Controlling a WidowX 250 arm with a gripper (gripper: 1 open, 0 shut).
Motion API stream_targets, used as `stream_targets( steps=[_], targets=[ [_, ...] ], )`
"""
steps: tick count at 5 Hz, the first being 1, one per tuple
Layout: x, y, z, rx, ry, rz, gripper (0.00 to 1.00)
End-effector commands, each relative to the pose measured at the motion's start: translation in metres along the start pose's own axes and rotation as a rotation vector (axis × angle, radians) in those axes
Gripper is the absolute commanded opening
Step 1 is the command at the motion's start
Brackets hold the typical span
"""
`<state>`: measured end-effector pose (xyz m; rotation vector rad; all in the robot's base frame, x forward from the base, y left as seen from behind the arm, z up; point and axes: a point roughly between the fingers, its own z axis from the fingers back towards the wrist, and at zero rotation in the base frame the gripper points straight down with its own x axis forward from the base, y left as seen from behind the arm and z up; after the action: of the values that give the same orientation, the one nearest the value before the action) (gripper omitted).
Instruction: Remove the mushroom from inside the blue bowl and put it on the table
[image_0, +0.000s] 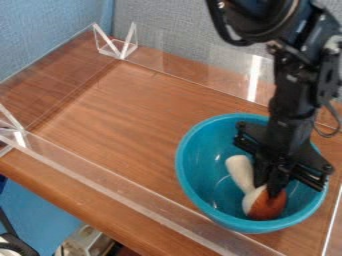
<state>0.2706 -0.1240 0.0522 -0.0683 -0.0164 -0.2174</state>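
Note:
The turquoise blue bowl (214, 150) sits on the wood table (107, 100), hard against the right front corner. My gripper (273, 192) points straight down into the bowl, its black fingers shut on the mushroom (249, 175). The mushroom's cream stem sticks out to the left of the fingers. Its reddish-brown cap shows just below them, low against the bowl's inner wall. The camera angle leaves unclear whether the cap touches the bowl's floor.
Low clear acrylic walls (94, 165) run along the table's edges. A clear triangular bracket (118, 42) stands at the back left corner and another at the left edge. Bare wood stretches left of the bowl. The arm's black column rises at the upper right.

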Motion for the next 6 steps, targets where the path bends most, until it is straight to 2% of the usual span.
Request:
stream_targets(
  steps=[1,3,4,6],
  targets=[
    [0.0,0.023,0.0,-0.011,-0.026,0.017,0.0],
    [-0.009,0.071,-0.007,0.008,-0.007,0.024,0.0],
    [-0.011,0.065,-0.015,0.02,0.009,0.014,0.0],
    [-0.017,0.065,-0.019,0.041,0.03,0.029,0.0]
  ],
)
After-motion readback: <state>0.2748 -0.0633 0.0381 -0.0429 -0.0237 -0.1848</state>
